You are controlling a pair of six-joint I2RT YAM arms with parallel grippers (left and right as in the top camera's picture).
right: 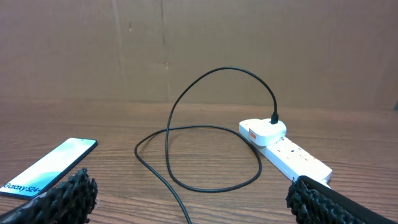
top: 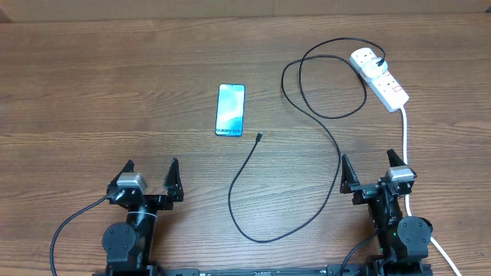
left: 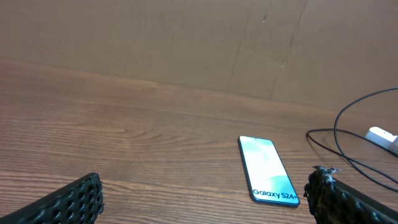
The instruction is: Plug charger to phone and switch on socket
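A brown wood-grain tabletop (top: 115, 92) fills the overhead view, its planks running side to side, and a plain brown cardboard wall (right: 186, 50) with a vertical seam closes off the far edge. The phone (top: 230, 110) lies flat near the middle, its turquoise screen facing up. The socket (top: 380, 79), a white strip with a red mark on top, lies at an angle in the far right corner, and its thick white cord (top: 405, 138) trails towards the near edge past the right arm.

The charger (top: 337, 153) is plugged into the far end of the socket. Its thin black cable makes a loose loop beside the strip, sweeps down to the near side and curls back up. The connector tip (top: 258, 137) lies on the wood near the phone's lower right corner, not touching it.

At the near edge, the left hand (top: 152, 165) and the right hand (top: 367, 157) both stand with fingers spread wide, holding nothing, well apart from the phone and the socket.
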